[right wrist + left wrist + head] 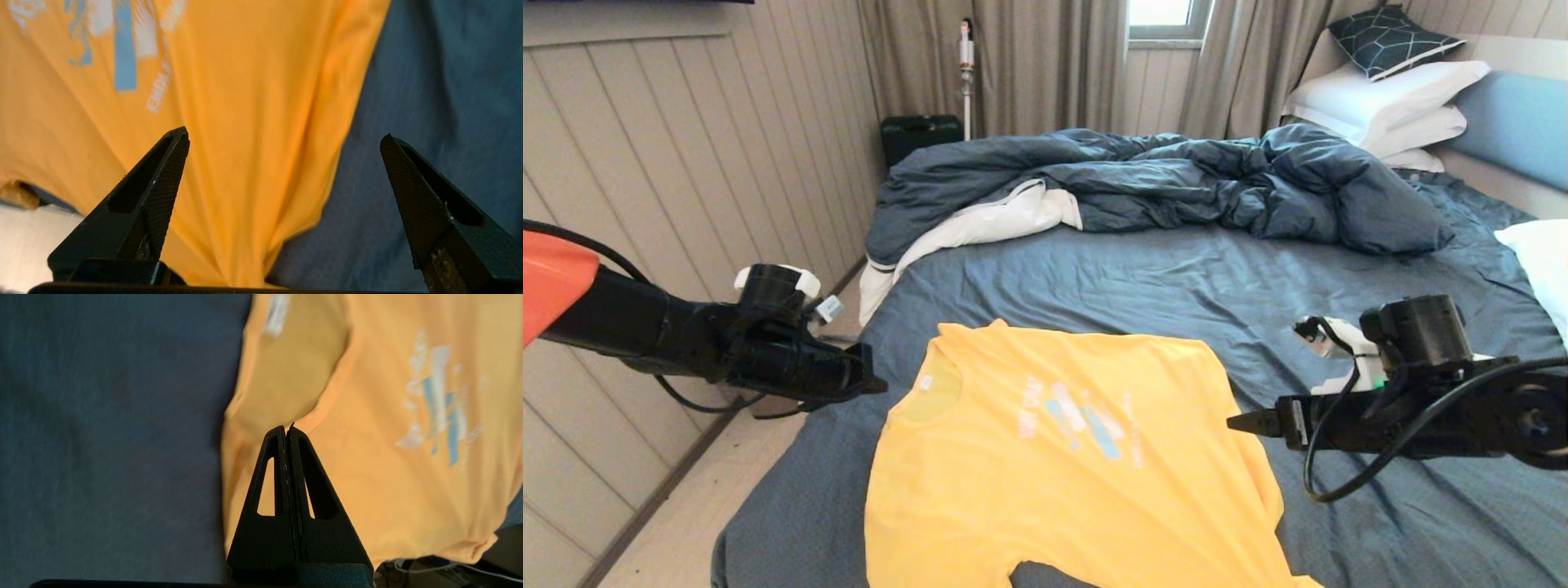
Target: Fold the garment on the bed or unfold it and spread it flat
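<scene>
- The bed (1176, 286) is filling most of the head view, its slate-blue sheet carrying everything else.
- A rumpled dark-blue duvet (1160, 184) with white lining is lying bunched across the bed, well beyond the garment, toward the far wall.
- White pillows (1380, 102) are stacking against the light-blue headboard (1515, 122), far from the garment, with a dark patterned cushion (1392, 37) sitting on top.
- The garment (1062, 465) is lying spread on the sheet at the bed's near edge, chest print up, its round neck pointing toward the left arm.
- The left gripper (870, 381) is hovering just beside the garment's neck, its fingers (286, 469) pressing tightly together with nothing between them.
- The right gripper (1245, 422) is hanging over the garment's opposite edge, its fingers (167, 175) spreading wide apart, gripping nothing.
</scene>
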